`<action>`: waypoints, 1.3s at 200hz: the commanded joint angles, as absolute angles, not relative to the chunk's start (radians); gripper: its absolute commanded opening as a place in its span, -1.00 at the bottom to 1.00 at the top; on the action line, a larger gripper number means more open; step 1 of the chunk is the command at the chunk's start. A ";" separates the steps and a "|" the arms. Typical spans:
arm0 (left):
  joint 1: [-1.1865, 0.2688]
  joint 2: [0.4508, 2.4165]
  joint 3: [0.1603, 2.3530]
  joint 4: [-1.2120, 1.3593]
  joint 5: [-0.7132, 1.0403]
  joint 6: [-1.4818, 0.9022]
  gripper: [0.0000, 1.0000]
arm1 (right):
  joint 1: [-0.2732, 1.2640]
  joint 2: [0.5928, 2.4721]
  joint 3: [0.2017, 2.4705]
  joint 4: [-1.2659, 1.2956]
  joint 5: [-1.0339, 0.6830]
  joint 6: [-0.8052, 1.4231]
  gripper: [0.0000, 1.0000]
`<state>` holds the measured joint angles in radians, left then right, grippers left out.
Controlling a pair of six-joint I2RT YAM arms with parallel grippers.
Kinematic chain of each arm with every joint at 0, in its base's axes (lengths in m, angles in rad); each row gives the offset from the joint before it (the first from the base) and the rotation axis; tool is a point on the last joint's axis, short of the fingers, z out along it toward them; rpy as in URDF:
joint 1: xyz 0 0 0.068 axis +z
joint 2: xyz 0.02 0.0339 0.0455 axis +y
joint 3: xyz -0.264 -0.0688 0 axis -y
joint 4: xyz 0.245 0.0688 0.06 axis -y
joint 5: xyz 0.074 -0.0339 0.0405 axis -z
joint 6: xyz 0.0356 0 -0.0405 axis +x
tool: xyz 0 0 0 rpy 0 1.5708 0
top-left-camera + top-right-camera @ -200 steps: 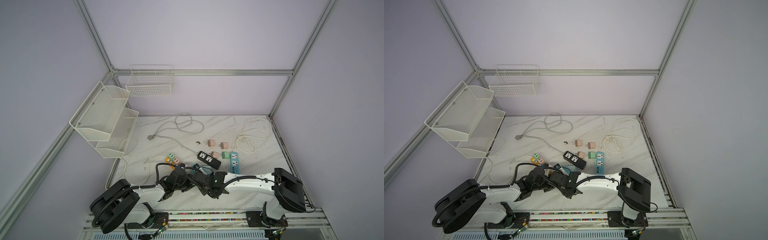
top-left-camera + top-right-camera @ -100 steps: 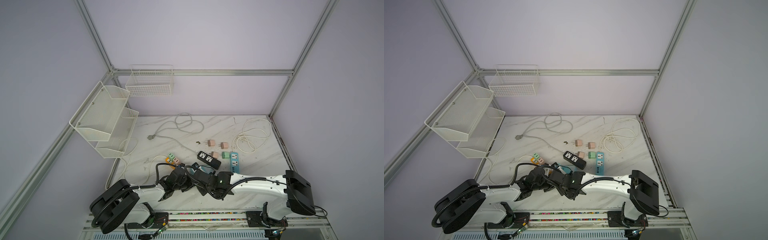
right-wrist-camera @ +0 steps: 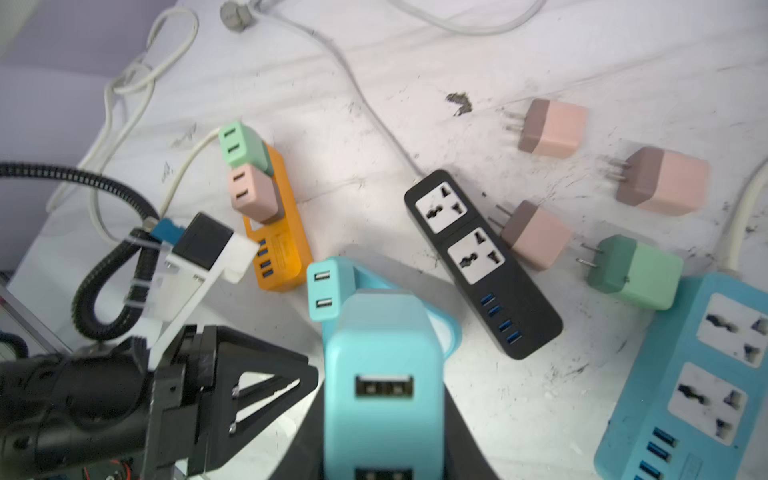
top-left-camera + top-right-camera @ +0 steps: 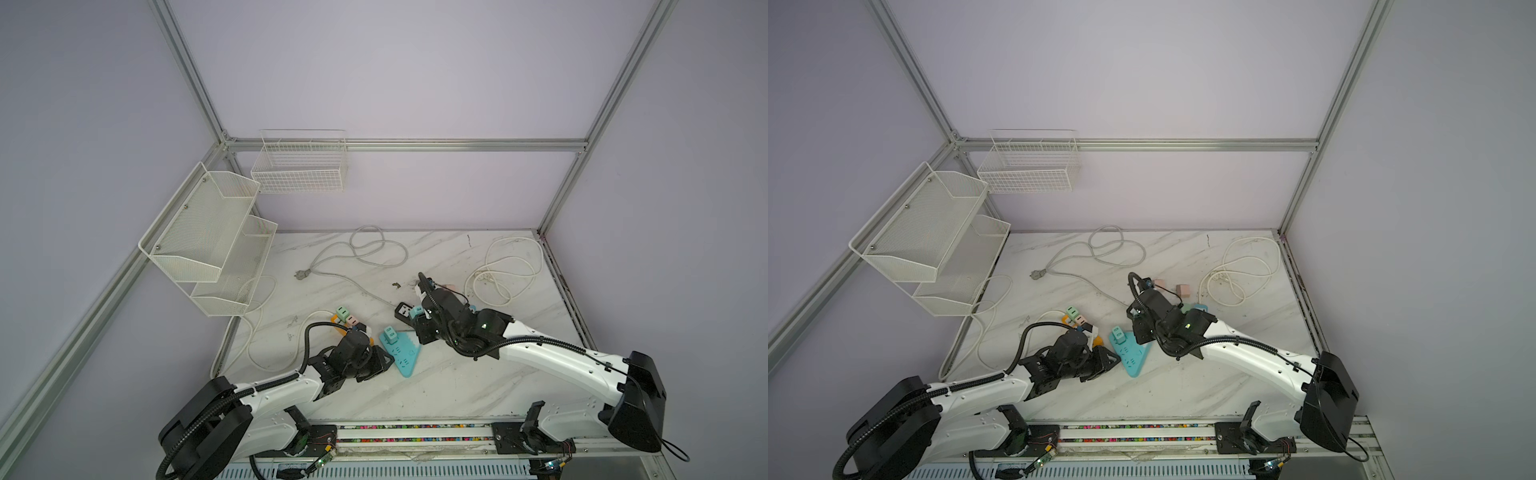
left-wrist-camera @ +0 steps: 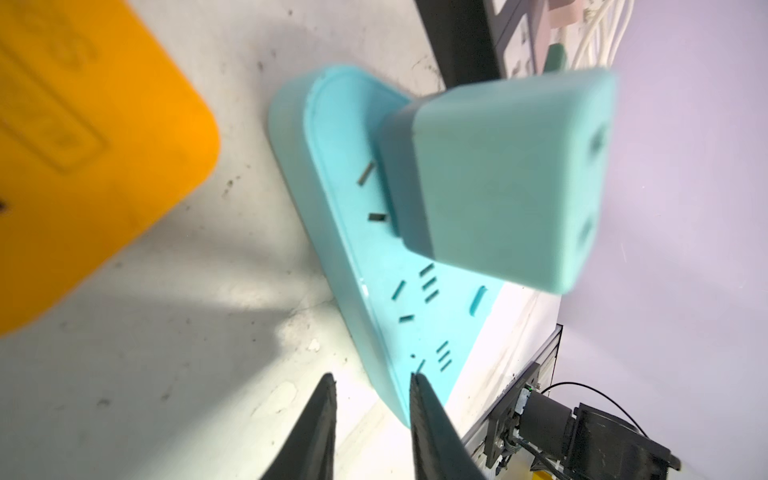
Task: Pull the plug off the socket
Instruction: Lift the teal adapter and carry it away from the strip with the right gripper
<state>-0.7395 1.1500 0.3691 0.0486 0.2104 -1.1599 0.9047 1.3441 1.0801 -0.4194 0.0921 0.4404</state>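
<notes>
**Plug out of the socket, right gripper drawn back**

A second ago both grippers sat bunched together over the front of the table (image 4: 436,399), hiding whatever lay beneath them. Now the right gripper (image 3: 382,449) has pulled away toward the back and stands apart from the left gripper (image 5: 372,382). It is clenched on a teal plug (image 3: 382,357) that is clear of its socket and off the table, next to the near end of the black strip (image 3: 486,266). With that gripper out of the way, the teal socket strip (image 4: 402,360) lies in plain sight, flat on the table. A second teal plug (image 4: 389,333) still stands in it at its far end. The left gripper has hardly shifted. Its jaws stand a little parted at the strip's near edge, and I cannot tell whether either fingertip touches it.

The table is white marble with grey veins, scuffed and smudged. On it sit an orange strip (image 3: 291,232) with two small plugs (image 3: 253,191) in it and a blue strip (image 3: 660,365). Three loose pink plugs (image 3: 552,129) and a loose green plug (image 3: 636,274) lie beside the black strip, and a pale cable (image 4: 300,274) loops toward the back. Lilac walls close the cell inside an aluminium frame. A wire basket (image 4: 299,166) and a two-tier mesh shelf (image 4: 208,232) hang at the back left
</notes>
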 commanded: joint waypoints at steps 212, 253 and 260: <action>-0.636 0.882 0.519 -0.258 0.024 -0.891 -0.03 | 0.271 1.963 1.228 0.215 -0.327 0.605 -0.72; -0.631 0.897 0.519 -0.244 0.041 -0.890 -0.01 | 0.253 2.022 1.270 0.184 -0.318 0.589 -0.72; -0.630 0.900 0.517 -0.244 0.041 -0.889 -0.01 | 0.253 2.023 1.271 0.179 -0.303 0.586 -0.71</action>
